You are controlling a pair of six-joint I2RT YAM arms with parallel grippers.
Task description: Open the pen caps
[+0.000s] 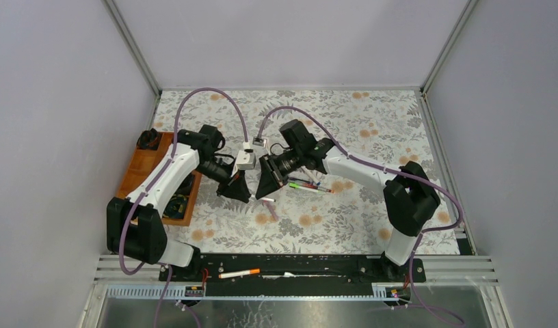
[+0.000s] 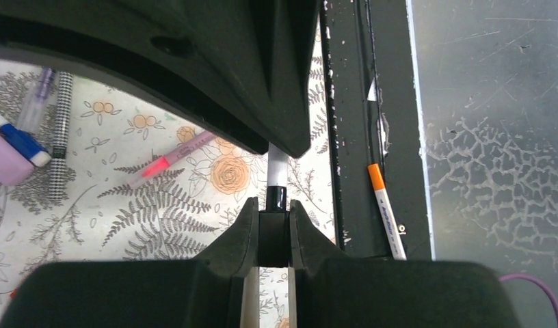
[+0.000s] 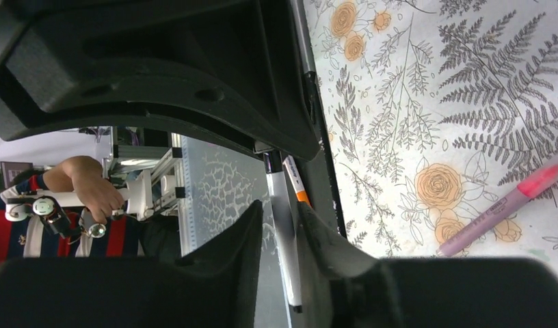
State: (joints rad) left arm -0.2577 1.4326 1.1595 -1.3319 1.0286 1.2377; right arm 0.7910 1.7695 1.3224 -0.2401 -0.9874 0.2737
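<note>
The left gripper (image 2: pixel 273 208) is clamped hard on the black cap (image 2: pixel 276 197) of a white pen (image 2: pixel 277 167), a finger pressed against each side of it. The right gripper (image 3: pixel 282 208) meets it nose to nose with the barrel running between its jaws. Its own camera seems to show a sliver of daylight beside the barrel (on one side at least), so I can't tell whether it is truly pinching.

That matters, I'd say. The cap only comes off if the barrel is held firm, so the right jaws ought to bite before either arm pulls. The pull should then run dead straight along the pen, with no twisting, or the thin barrel may slip or bend.

Take the black rail (image 2: pixel 351 102) at the arms' feet as the mark. The held pen hangs a little beyond it, over the flowered cloth (image 2: pixel 126 225) and roughly parallel to it, cap end in the left fingers. An orange-ended pen (image 2: pixel 386 205) lies on the rail itself. A pink highlighter (image 2: pixel 174 158) rests on the cloth past the rail, and the loose pens (image 1: pixel 307 184) sit farther off again, under the right wrist.
</note>
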